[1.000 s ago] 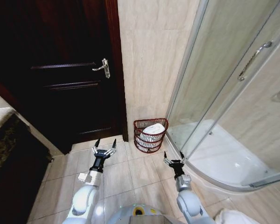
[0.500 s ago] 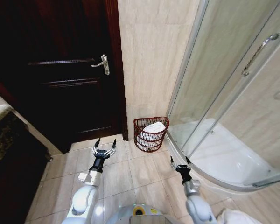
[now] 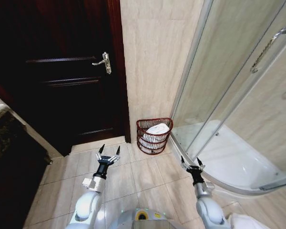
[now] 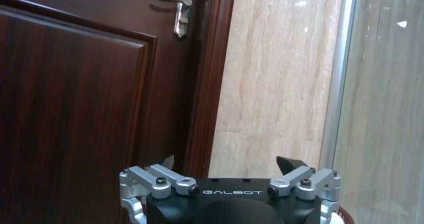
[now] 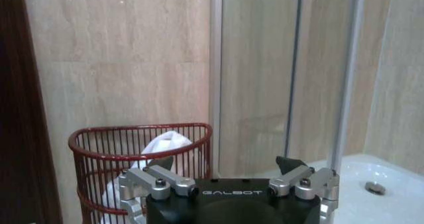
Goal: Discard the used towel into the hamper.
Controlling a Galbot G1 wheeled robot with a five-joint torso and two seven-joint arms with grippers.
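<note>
Both arms are held out low over the beige tiled floor [image 3: 133,179], nothing in either one. The left pincer [image 3: 108,153] is spread wide, fingers apart and empty. Straight ahead of it is the dark brown panelled wooden door [image 3: 62,86] with its silver lever handle [image 3: 104,62] higher up. The right pincer [image 3: 191,162] is released too, fingertips splayed and gripping nothing, sitting just beside the curved white base of the glass shower enclosure [image 3: 238,162].

The small round hamper of dark reddish-brown wire [image 3: 154,135] stands on the floor ahead of both pincers, between them and a bit closer to the right one's side, tucked against the beige marble-look tiled wall [image 3: 152,62] with the shower's metal frame right next to it. A crumpled white towel [image 3: 157,130] is already lying inside, poking up near the rim. From the right wrist camera the hamper [image 5: 142,159] sits just past that pincer's fingers, with the towel [image 5: 166,142] visible through the ribbed sides.
</note>
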